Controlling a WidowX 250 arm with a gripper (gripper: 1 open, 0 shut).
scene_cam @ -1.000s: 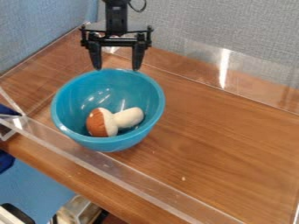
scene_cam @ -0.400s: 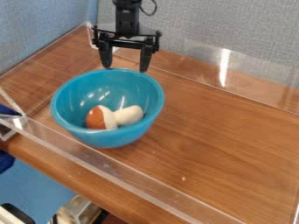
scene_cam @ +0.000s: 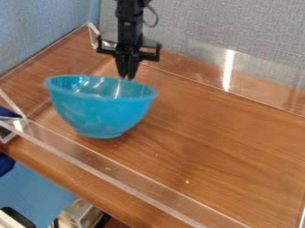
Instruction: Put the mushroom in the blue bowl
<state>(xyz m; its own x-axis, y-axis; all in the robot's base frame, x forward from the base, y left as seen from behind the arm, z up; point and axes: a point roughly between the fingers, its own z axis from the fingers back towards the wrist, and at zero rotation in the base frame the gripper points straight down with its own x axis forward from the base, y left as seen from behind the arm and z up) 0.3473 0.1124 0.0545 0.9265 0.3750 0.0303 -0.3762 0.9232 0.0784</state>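
The blue bowl [scene_cam: 102,107] stands on the wooden table at the left. It shows more from the side, so its near wall hides most of its inside. The mushroom is hidden from view. My gripper [scene_cam: 127,73] hangs straight down from the dark arm, with its fingers pressed together and shut. Its tips reach the bowl's far rim. I cannot tell whether they pinch the rim or only touch it.
Clear acrylic walls [scene_cam: 179,200] ring the wooden table [scene_cam: 220,134], with a low panel along the front and another at the back right [scene_cam: 256,71]. A grey-blue wall stands behind.
The gripper went from wide open above the bowl to shut, and shifted right and down to the far rim. The bowl now looks tipped or raised, and the mushroom seen inside it no longer shows.
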